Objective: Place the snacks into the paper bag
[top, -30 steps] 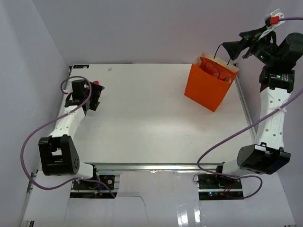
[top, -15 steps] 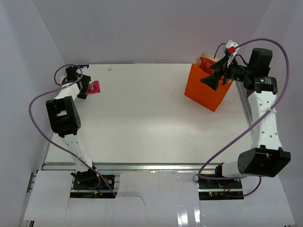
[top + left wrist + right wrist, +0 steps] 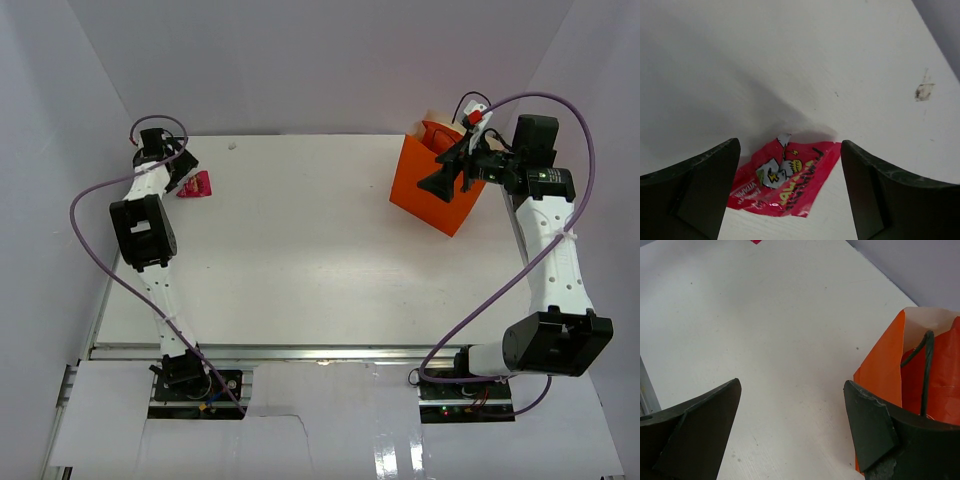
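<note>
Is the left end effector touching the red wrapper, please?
Cannot tell: left wrist view shows the red wrapper between open fingers of the left end effector, height unclear.

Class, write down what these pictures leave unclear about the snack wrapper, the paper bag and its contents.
- Inside of the paper bag: in top external the right claw overlaps its mouth; in right wrist the frame edge cuts it off, so only something orange-red shows.
- Lettering on the red wrapper: crumpled and blurred in left wrist, too small in top external.
</note>
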Controlling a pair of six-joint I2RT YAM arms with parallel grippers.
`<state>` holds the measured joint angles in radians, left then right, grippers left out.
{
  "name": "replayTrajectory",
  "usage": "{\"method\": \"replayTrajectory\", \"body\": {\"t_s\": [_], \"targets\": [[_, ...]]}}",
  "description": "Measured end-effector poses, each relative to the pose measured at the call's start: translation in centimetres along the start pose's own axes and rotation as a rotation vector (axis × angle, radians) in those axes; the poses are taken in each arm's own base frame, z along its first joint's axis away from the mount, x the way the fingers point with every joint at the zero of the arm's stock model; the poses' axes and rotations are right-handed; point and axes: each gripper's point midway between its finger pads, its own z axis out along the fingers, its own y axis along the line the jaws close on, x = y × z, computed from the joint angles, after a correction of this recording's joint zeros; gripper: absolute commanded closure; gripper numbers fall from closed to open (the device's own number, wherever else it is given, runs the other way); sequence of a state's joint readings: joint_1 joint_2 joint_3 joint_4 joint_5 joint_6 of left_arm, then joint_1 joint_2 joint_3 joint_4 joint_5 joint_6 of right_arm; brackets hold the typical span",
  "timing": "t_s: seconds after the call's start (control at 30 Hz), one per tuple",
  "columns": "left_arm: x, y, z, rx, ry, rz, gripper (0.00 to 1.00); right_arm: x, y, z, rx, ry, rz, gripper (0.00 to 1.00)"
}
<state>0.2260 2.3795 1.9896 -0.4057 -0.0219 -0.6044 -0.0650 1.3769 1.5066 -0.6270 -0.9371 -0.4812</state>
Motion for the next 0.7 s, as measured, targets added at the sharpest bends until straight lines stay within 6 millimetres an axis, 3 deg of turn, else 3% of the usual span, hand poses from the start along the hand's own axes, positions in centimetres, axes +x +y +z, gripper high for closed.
{"method": "replayTrajectory", "body": {"t_s": [0.13, 0.27, 0.33, 0.47, 0.53, 0.7], "targets": [[1.1, 0.9, 1.4, 0.004, 0.029, 0.169, 0.21, 0.5, 0.2, 0.1, -0.004, 0.005, 0.019, 0.12], [1.8, 0.7, 1.4, 0.024, 0.048, 0.293, 0.42, 0.8, 0.4, 0.2, -0.009, 0.010, 0.038, 0.12], [2.1, 0.8, 1.4, 0.029, 0.056, 0.330, 0.47, 0.7, 0.5, 0.3, -0.014, 0.010, 0.044, 0.12], [2.4, 0.9, 1.4, 0.044, 0.047, 0.372, 0.44, 0.6, 0.9, 0.6, -0.025, 0.010, 0.044, 0.12], [2.5, 0.8, 1.3, 0.058, 0.042, 0.378, 0.33, 0.6, 1.2, 0.8, -0.034, 0.010, 0.042, 0.12], [3.0, 0.4, 0.3, 0.088, 0.056, 0.350, 0.19, 0.4, 1.9, 1.3, -0.059, 0.010, 0.036, 0.12]]}}
